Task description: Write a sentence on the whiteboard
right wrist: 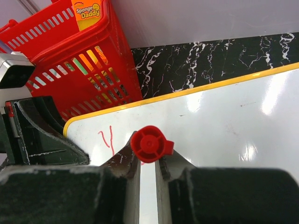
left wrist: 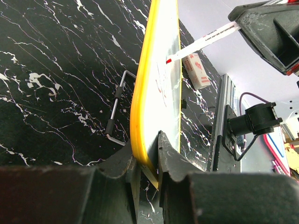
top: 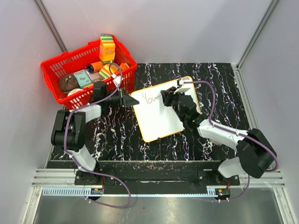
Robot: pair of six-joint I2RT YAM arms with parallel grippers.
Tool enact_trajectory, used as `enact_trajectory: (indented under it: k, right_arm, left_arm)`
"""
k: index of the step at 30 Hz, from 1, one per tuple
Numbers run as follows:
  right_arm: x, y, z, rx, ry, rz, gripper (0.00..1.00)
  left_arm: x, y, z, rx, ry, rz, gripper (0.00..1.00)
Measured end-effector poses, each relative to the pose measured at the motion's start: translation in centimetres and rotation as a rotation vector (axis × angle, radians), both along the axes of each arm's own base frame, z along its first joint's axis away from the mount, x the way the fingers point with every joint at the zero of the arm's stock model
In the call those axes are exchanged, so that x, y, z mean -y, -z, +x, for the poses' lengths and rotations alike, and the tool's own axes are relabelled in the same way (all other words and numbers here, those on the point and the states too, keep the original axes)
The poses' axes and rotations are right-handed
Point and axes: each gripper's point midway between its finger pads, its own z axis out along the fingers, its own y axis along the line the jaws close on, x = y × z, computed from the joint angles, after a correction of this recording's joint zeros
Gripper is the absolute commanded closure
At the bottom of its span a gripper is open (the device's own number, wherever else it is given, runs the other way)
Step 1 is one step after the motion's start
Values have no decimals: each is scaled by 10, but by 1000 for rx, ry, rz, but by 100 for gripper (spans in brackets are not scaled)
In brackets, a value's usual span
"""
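Black marble-patterned tabletop with white veins fills your workspace. A metal rail runs along its near edge at 6 o'clock, and plain grey walls close it in on three sides. At the centre lies the whiteboard, tilted only slightly, its left edge facing 9 o'clock, its yellow rim bright against the dark top. The sentence reads only "You", in thin red strokes near the board's 11 o'clock edge. Farther back, at 10 o'clock, you have a red basket packed with cartons and sponges, close to the left wall.

Your left arm rises from its base at 7 o'clock, folds at the elbow and reaches toward 2 o'clock. The left gripper is pinched nearly closed on the whiteboard's rim at the 10 o'clock corner, one finger on each face. Your right arm comes from 5 o'clock and stretches low across the board toward 11 o'clock. The right gripper is clamped tight on a red-capped marker, whose tip appears to meet the white surface just to the right of the lettering.
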Motion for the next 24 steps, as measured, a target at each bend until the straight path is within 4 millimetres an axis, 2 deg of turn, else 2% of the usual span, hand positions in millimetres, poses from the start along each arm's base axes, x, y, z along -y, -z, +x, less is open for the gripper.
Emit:
enact_trajectory:
  k: [8, 24]
  right_arm:
    - [-4, -6, 6, 8, 2, 6, 100]
    - [-1, -3, 3, 0, 1, 1, 100]
  left_arm:
    - [0, 0, 0, 0, 0, 0, 100]
    - [0, 0, 0, 0, 0, 1, 100]
